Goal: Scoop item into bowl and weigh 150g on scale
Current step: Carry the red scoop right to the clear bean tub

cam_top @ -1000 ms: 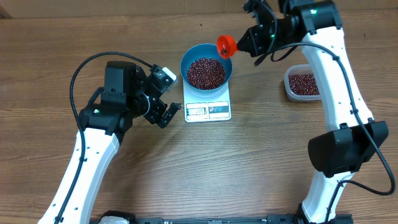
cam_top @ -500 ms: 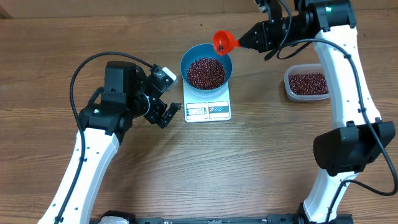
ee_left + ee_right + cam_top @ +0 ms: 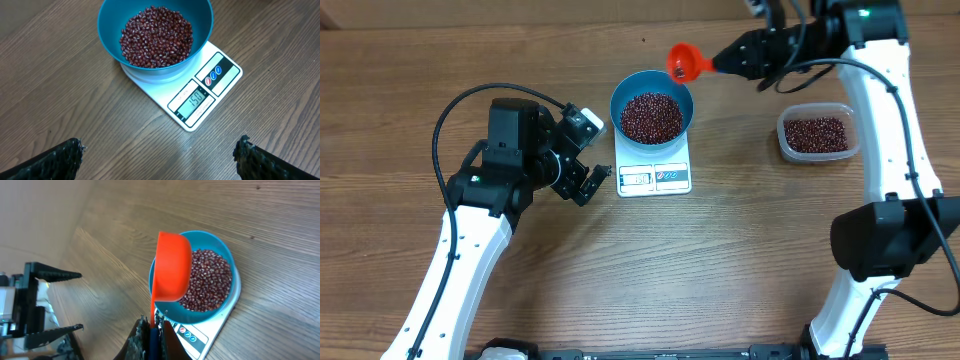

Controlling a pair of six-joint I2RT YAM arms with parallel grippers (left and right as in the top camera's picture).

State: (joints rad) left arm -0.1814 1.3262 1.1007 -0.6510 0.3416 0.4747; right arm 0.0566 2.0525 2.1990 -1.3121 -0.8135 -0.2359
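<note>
Clamped on the handle of the small red plastic scoop (image 3: 683,63), the right gripper (image 3: 722,63) holds it above the far-right rim of the round blue plastic bowl (image 3: 625,92) of dark red-brown beans (image 3: 651,117) on the flat white scale (image 3: 656,177), handle running rightward toward the clear plastic tub (image 3: 817,150), while the left gripper (image 3: 588,183) gapes wide.

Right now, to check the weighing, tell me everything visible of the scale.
The scale is a small, flat, white rectangle, plastic by its look, lying level on the wooden table. Along one edge sit a display, which seems to read 150, and three round buttons, one red, two blue. The blue bowl of beans stands on its other half.
</note>
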